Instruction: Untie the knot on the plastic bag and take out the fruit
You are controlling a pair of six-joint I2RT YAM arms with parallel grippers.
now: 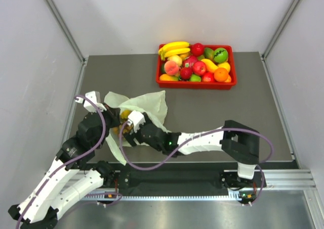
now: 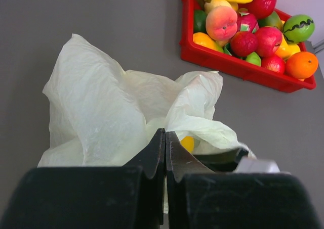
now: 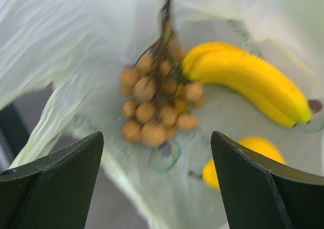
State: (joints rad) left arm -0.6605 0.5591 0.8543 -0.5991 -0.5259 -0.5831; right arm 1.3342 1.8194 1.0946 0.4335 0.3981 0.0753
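The pale green plastic bag point(image 1: 149, 105) lies open and crumpled at the table's left; no knot shows. My left gripper point(image 2: 165, 133) is shut on a fold of the bag point(image 2: 101, 107), holding its edge up. My right gripper point(image 3: 157, 135) is open inside the bag's mouth, just short of the fruit. Ahead of its jaws lie the tan-brown berry cluster point(image 3: 157, 107), the yellow banana bunch point(image 3: 248, 80) and a small yellow piece point(image 3: 238, 163), all on the bag film point(image 3: 61, 47). A yellow piece point(image 2: 188, 143) peeks out in the left wrist view. No green dark-marked fruit shows in the bag.
A red tray point(image 1: 195, 84) at the back centre holds bananas, apples, a peach, oranges and a green marked fruit; it also shows in the left wrist view point(image 2: 238, 70). Grey walls close in the table on the left, right and back. Both arms reach to the bag at the left.
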